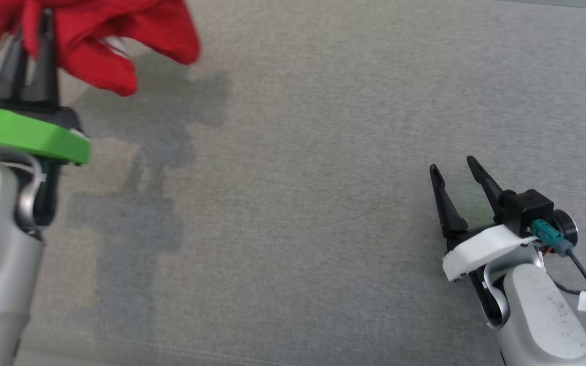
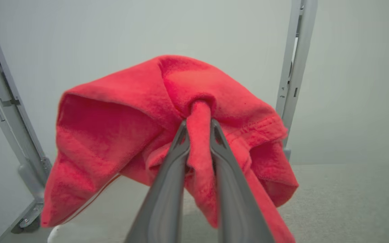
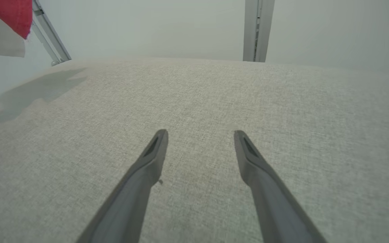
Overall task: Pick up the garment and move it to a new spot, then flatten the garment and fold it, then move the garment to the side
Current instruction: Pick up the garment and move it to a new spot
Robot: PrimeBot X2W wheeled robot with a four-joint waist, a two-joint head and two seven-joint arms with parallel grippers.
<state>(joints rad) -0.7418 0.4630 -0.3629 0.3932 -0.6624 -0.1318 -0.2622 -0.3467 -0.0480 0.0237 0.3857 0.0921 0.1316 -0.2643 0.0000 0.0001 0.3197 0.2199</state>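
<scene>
The garment (image 1: 120, 35) is a red fleece piece, bunched and hanging in the air at the head view's top left, casting a shadow on the cloth surface. My left gripper (image 1: 33, 30) is shut on a pinched fold of it; the left wrist view shows that fold squeezed between the two fingers (image 2: 181, 141) while the rest of the garment (image 2: 113, 135) drapes around them. My right gripper (image 1: 453, 168) hovers low at the lower right, open, nothing between its fingers (image 3: 157, 145). A corner of the garment (image 3: 10, 13) shows at the right wrist view's top left.
A grey woven cloth surface (image 1: 298, 203) spreads across the whole work area. Pale metal frame posts (image 2: 292, 67) rise at its far edge against a plain wall; another post (image 3: 257, 30) stands beyond the right gripper.
</scene>
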